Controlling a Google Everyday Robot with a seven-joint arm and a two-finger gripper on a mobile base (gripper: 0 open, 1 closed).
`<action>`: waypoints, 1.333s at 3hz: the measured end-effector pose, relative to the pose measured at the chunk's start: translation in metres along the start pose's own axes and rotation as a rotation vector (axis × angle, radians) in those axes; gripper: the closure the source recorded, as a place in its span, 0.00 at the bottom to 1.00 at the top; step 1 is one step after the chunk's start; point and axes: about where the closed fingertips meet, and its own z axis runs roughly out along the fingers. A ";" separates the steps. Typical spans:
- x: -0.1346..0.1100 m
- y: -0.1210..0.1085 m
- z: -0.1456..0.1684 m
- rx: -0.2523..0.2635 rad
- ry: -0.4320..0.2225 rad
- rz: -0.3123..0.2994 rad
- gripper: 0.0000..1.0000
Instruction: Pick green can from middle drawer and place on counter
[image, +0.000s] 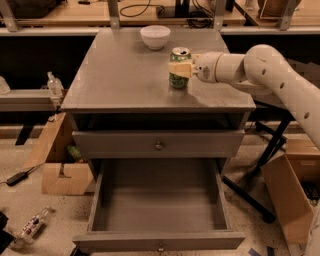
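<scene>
Grey and matte, the counter (125, 75) carries the green can (178, 80) upright, at about 5 o'clock from the white bowl (155, 36). Reaching in from 3 o'clock, the tool (181, 69) is opening around the can. At 6 o'clock below, the middle drawer (160, 205) stands pulled out.

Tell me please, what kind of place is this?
Probably a robotics lab or workshop: wooden benches with cables behind, cardboard boxes on the floor, and a robot arm whose gripper is letting go of a can on the counter.
</scene>
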 end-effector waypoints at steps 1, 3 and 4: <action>0.000 0.000 0.000 0.000 0.000 0.000 0.37; 0.000 0.004 0.005 -0.009 0.001 0.001 0.00; 0.000 0.004 0.005 -0.009 0.000 0.000 0.00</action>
